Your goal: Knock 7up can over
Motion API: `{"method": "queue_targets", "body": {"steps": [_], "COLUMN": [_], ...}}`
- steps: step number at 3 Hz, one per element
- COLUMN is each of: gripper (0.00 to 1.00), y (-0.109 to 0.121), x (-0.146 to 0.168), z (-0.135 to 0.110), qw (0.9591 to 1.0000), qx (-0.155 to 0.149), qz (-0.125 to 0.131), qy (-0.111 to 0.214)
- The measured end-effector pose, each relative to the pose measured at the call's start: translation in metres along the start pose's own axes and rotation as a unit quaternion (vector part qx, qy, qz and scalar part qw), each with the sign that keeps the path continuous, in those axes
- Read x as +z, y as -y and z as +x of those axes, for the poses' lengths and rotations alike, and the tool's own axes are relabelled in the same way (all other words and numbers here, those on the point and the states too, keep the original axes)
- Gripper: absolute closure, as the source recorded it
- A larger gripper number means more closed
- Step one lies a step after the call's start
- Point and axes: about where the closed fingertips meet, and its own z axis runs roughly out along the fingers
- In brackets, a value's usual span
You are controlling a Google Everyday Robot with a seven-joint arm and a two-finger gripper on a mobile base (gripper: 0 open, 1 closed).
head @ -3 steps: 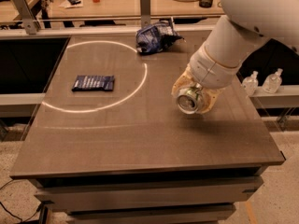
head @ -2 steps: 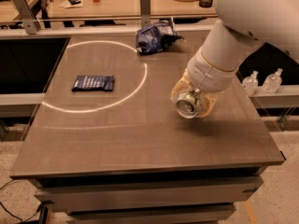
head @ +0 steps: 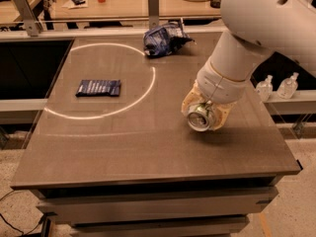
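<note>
The 7up can (head: 199, 118) is tipped on its side on the right half of the table, its silver top facing the camera. Little of its white and green body shows. My gripper (head: 203, 113) reaches down from the white arm (head: 247, 38) at the upper right. Its tan fingers (head: 188, 102) sit on either side of the can and are closed against it. The can lies low, at or just above the table top (head: 148, 147).
A wrinkly blue chip bag (head: 164, 38) lies at the table's back edge. A flat dark-blue packet (head: 98, 88) lies at the left, inside a white circle marked on the table. Two clear bottles (head: 277, 87) stand on a ledge to the right of the table.
The gripper and the can have moved a little toward the table's front edge and lower. The bag and the packet have not moved.
</note>
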Motion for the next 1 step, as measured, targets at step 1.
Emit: {"method": "queue_targets", "body": {"steps": [1], "gripper": [0.83], "y": [0.0008], "x": [-0.0005], "z": [-0.0004], "qw": [1.0000], "qx": [0.000], "qz": [0.001], "qy": [-0.001]}}
